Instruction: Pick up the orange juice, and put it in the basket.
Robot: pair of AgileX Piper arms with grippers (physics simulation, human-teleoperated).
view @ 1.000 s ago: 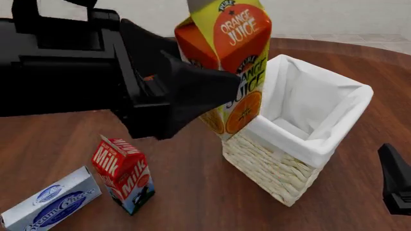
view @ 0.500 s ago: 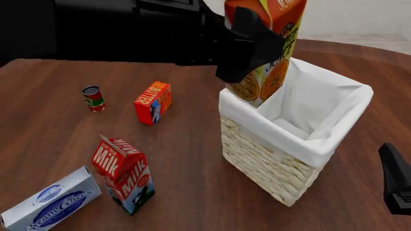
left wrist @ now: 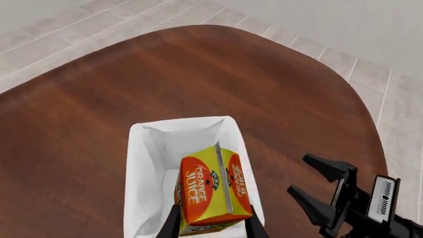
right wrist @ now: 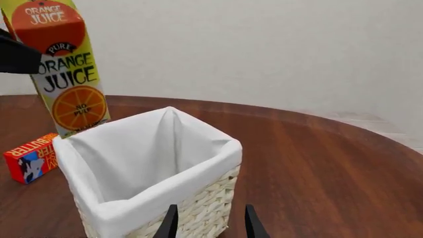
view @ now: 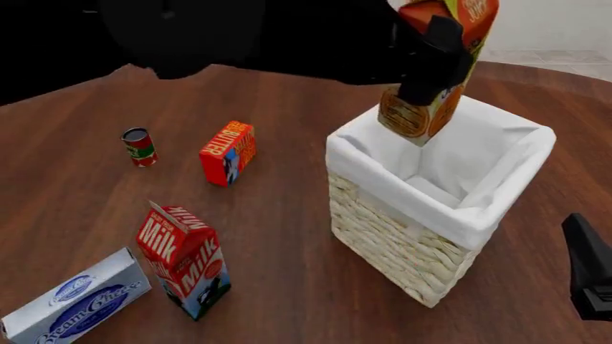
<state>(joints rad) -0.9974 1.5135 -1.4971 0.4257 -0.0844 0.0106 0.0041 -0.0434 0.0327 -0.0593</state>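
L gripper [view: 432, 61] clamped on orange juice [view: 437, 68], held above basket [view: 402, 236]; R gripper [right wrist: 208, 220] w/ jaws apart near basket.

Milk carton [view: 183, 259], butter box [view: 228, 153], can [view: 139, 146], cream-cheese box [view: 77, 299]

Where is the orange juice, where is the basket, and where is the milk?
orange juice [right wrist: 69, 74]: right wrist view, on its lettered front face.
basket [view: 392, 236]: front view, on its woven side wall.
milk carton [view: 186, 261]: front view, on its red front face.
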